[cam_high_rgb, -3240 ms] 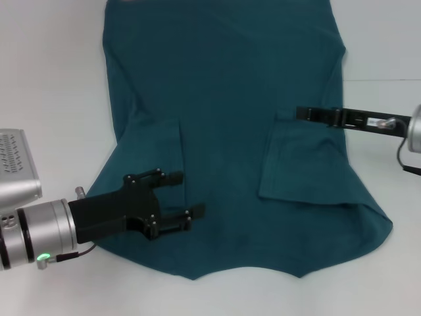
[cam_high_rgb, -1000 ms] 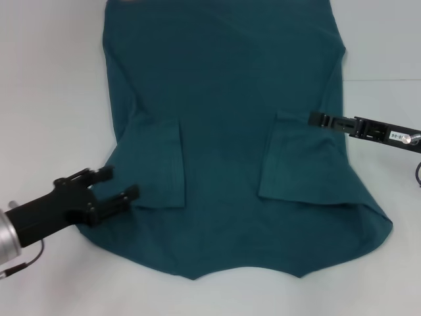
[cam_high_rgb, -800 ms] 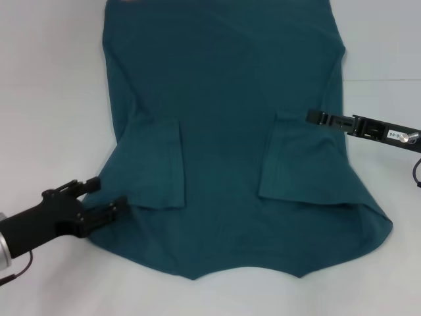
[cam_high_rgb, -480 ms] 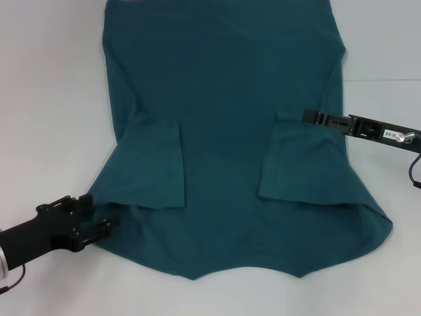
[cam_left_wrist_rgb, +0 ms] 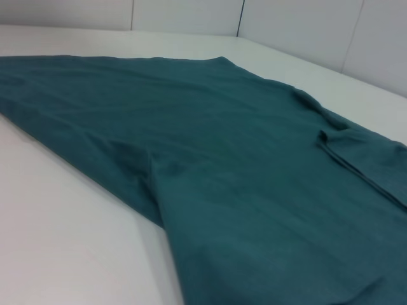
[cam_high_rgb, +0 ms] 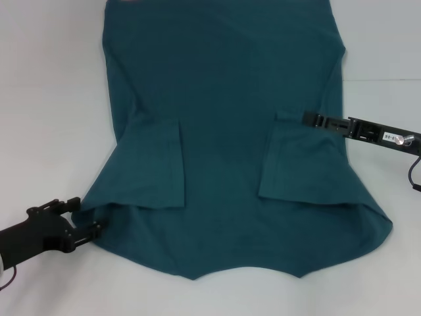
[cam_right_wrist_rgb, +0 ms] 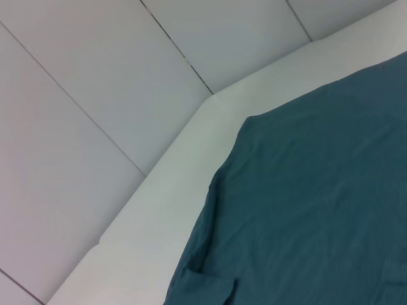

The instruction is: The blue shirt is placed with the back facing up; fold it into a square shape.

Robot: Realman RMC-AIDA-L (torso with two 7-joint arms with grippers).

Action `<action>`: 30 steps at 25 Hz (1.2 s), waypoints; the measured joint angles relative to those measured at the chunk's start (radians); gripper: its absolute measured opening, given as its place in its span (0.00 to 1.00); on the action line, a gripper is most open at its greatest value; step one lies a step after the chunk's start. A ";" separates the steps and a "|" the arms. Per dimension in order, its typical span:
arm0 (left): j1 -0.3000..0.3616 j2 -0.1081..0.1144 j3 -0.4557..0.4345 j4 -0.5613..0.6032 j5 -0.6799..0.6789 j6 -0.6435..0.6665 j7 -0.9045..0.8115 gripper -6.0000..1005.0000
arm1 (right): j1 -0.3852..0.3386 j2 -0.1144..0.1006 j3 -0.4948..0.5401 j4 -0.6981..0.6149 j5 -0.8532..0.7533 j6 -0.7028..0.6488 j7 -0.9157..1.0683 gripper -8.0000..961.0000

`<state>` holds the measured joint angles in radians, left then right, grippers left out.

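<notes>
The left gripper (cam_high_rgb: 82, 220) has backed away from the blue shirt (cam_high_rgb: 223, 131) over the last few seconds. About three seconds ago it hovered over the cloth beside the folded left sleeve; now it sits low at the shirt's near-left corner, just at the edge of the fabric, with most of its black body out over the white table (cam_high_rgb: 46, 99). Its fingers are spread apart, one above the other, with the cloth edge about level with the gap between them, and nothing is pinched. I read this as the gripper lining up to take that corner for the next fold, since both sleeves already lie turned in over the shirt's body.

The left arm reaches in low and nearly flat from the shirt's near-left side, wrist pointing toward the cloth. Its wrist camera looks along the table surface across the shirt (cam_left_wrist_rgb: 254, 190), which lies flat with a few soft ridges.

The shirt itself is spread plain side up in the middle of the table, the folded left sleeve (cam_high_rgb: 161, 164) and folded right sleeve (cam_high_rgb: 299, 164) forming two flaps on its lower half.

The right gripper (cam_high_rgb: 309, 118) has barely shifted in that time. It hovers over the top corner of the right sleeve flap, seen edge-on as a thin black bar, so I cannot tell whether it is clamped or loose. Its arm comes in level from the shirt's right side.
</notes>
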<state>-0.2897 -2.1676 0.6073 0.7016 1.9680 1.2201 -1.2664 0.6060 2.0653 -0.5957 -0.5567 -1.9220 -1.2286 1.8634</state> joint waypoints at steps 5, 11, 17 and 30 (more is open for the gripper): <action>0.001 0.000 -0.001 0.004 0.000 -0.006 0.008 0.77 | -0.003 0.000 0.001 0.000 0.000 0.002 0.002 0.97; 0.001 0.000 -0.001 0.013 -0.001 -0.020 0.009 0.77 | -0.003 -0.001 0.001 0.000 0.000 0.003 0.005 0.97; 0.000 0.000 0.001 0.009 0.000 -0.037 0.007 0.77 | -0.003 -0.001 0.001 0.000 0.000 0.013 0.008 0.97; -0.008 -0.001 0.012 0.007 0.049 -0.011 -0.010 0.77 | -0.002 -0.001 0.000 0.000 0.000 0.014 0.007 0.96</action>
<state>-0.2976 -2.1689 0.6192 0.7086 2.0170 1.2093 -1.2768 0.6045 2.0645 -0.5952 -0.5568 -1.9221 -1.2148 1.8706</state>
